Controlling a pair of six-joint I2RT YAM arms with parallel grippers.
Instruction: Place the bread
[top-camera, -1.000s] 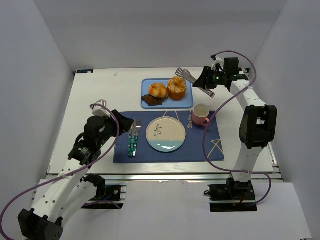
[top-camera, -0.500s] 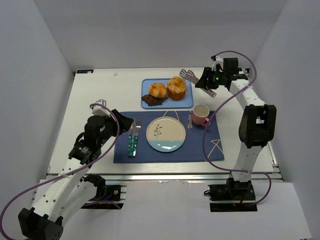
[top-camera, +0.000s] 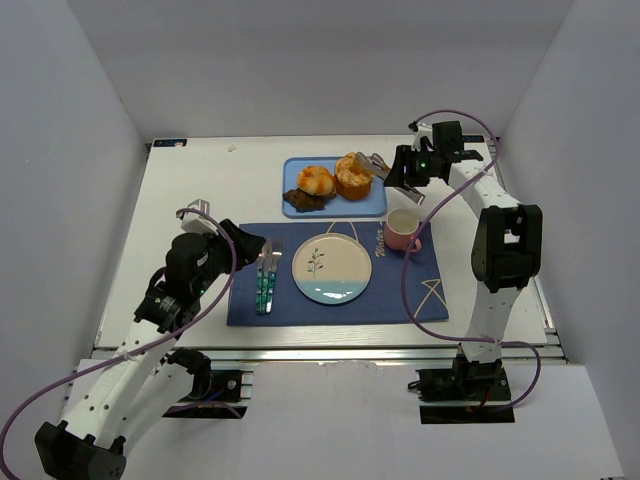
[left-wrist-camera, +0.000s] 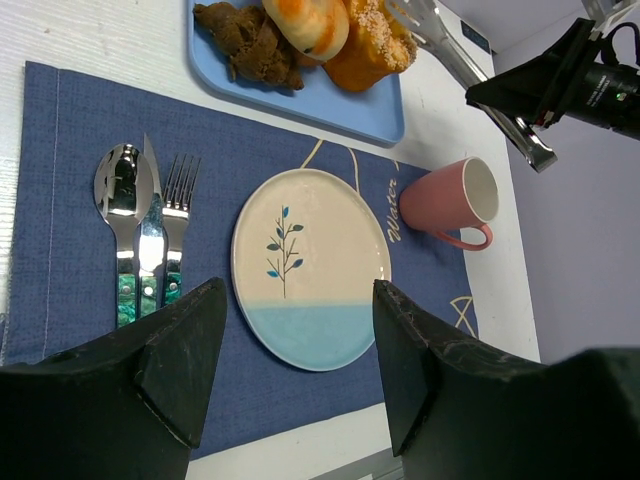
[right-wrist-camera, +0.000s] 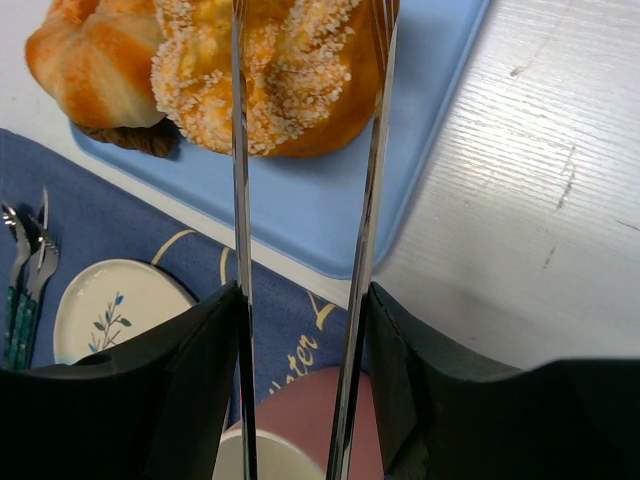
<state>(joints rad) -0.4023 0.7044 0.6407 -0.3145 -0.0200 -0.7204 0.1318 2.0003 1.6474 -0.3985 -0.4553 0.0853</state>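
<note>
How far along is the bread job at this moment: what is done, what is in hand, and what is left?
Done: the right gripper holds the tongs. In hand: the tongs reach over the sugared bun on the blue tray; whether they pinch it I cannot tell. Remaining: lifting the bun and, probably, setting it on the plate, which is bare. The left gripper hovers open near the cutlery.

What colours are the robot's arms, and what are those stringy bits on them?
Both the left arm and right arm are white tubes joined by chunky black blocks. A purple cable loops along each one. The fingers are black and blocky, and a tiny green light glows on the right wrist.
</note>
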